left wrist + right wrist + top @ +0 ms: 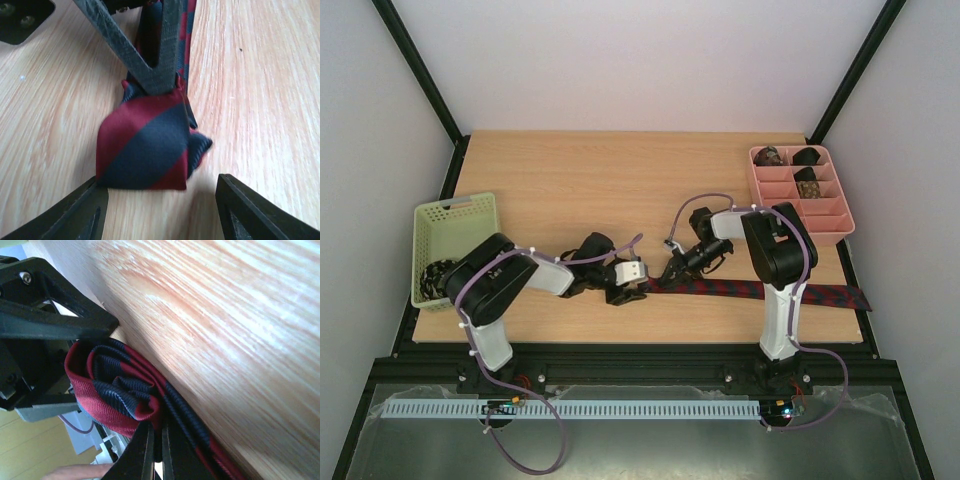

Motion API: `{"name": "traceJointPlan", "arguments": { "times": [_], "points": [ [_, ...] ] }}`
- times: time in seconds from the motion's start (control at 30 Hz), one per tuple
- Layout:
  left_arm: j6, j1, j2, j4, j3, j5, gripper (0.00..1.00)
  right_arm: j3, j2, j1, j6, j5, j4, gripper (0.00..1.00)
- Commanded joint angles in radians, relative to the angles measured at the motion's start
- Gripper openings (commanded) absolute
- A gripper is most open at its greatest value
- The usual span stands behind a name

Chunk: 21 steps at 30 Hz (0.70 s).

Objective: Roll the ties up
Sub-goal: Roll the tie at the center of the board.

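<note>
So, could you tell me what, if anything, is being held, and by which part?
The right gripper pinches the striped tie just behind its rolled end; the left gripper is open around the roll.

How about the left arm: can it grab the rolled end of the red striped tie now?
Probably yes. The left gripper is open astride the rolled end of the tie; the right gripper pinches it behind the roll, not blocking.

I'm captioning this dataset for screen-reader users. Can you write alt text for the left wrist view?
A partly rolled dark red and navy tie sits on the wooden table between the open fingers of the left gripper. The right gripper pinches the coil's far edge, the unrolled strip running on behind it.
</note>
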Motion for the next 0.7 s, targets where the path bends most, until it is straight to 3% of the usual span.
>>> {"name": "traceJointPlan", "arguments": {
  "times": [0.0,0.17,0.33,0.53,0.67],
  "points": [
    [0.005,0.016,-0.021,0.029,-0.072,0.072,0.64,-0.011,0.057,-0.003,-0.016,0.142,-0.009,0.01],
    [-0.077,0.016,0.033,0.141,-0.066,0.072,0.66,-0.020,0.065,-0.002,-0.028,0.165,0.002,0.01],
    [-0.067,0.015,0.052,0.183,-0.056,0.078,0.63,-0.020,0.076,-0.003,-0.044,0.183,0.006,0.01],
    [-0.049,0.008,0.032,0.165,-0.014,0.121,0.43,-0.024,0.085,-0.003,-0.049,0.193,0.008,0.01],
    [-0.060,-0.016,0.016,0.169,0.013,0.127,0.37,-0.021,0.087,-0.002,-0.060,0.197,0.002,0.01]
  ]
}}
